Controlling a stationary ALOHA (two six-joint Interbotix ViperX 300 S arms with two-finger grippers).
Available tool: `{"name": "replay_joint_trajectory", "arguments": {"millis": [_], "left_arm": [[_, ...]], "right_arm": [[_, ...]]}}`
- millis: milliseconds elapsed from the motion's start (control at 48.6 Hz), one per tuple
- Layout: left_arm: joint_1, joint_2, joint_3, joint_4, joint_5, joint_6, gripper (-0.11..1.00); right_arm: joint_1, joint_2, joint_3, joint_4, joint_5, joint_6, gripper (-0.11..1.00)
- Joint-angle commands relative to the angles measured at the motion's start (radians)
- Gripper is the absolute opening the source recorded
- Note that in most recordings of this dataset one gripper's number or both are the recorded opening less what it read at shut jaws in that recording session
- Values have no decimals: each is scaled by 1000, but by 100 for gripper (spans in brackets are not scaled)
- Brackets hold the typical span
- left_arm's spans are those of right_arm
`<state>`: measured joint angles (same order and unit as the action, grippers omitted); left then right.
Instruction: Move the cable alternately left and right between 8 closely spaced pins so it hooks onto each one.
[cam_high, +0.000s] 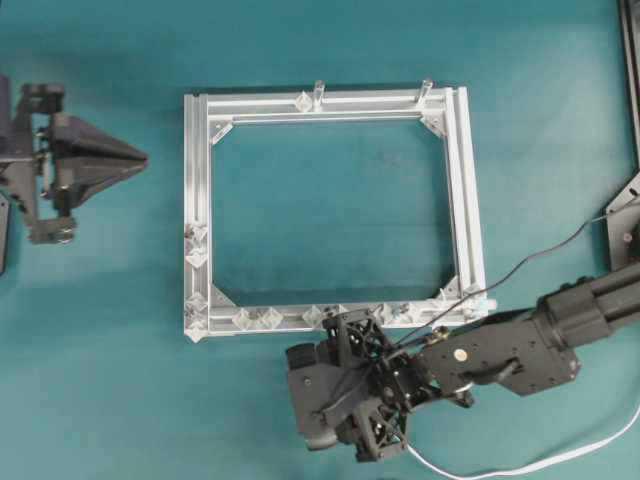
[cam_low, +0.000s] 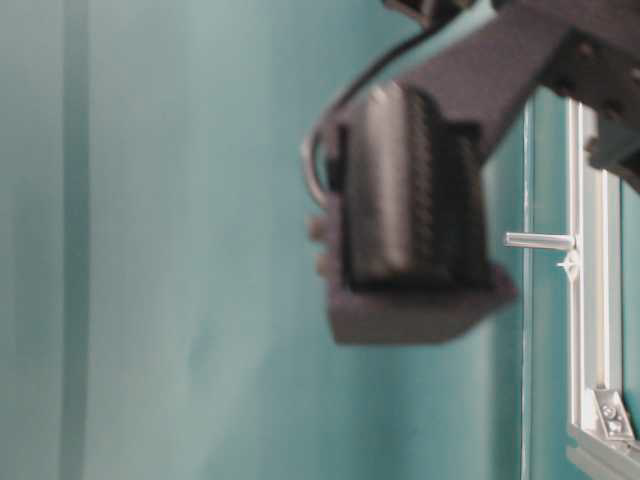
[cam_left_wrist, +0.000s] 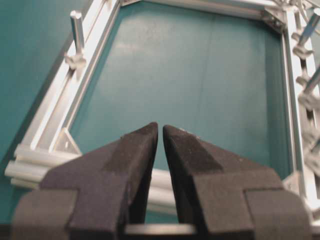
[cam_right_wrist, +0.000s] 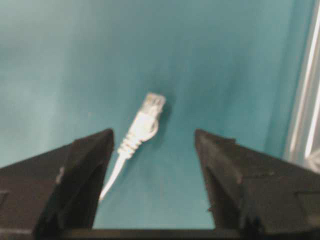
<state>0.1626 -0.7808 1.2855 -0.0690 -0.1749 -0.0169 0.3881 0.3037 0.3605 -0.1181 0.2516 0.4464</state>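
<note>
The plug (cam_right_wrist: 146, 120) of the cable (cam_high: 560, 458) lies on the mat between the right gripper's (cam_right_wrist: 154, 142) wide-spread fingers, nearer the left one, long axis pointing ahead; the left gripper (cam_left_wrist: 160, 131) (nearly closed, empty) sits far off

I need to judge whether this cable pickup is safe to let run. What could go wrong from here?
1. The right claw is open around the cable, but the plug lies nearer one finger, so closing might push it aside.
2. The right claw works close beside the frame rail carrying the pins, so it might bump them.
</note>
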Motion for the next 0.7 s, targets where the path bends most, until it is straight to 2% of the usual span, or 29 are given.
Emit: {"name": "replay_joint_trajectory", "arguments": {"millis": [0,144,288,391,515,680], "left_arm": [[3,-83,18,-2,32,-9,22],[8,-244,74,-2,126,-9,22],[9,-388,112,0,210,-9,21],[15,-463,129,0,259,-9,21],[28,-515,144,2,295,-9,21],[41,-523,147,2,322,-9,21]], "right_arm": [[6,0,-35,0,0,8,67],[6,23,-46,-3,2,14,63],[6,34,-54,-5,2,14,53],[6,37,-55,-5,2,14,41],[6,37,-57,-5,5,15,19],[6,37,-63,-5,23,17,17]]}}
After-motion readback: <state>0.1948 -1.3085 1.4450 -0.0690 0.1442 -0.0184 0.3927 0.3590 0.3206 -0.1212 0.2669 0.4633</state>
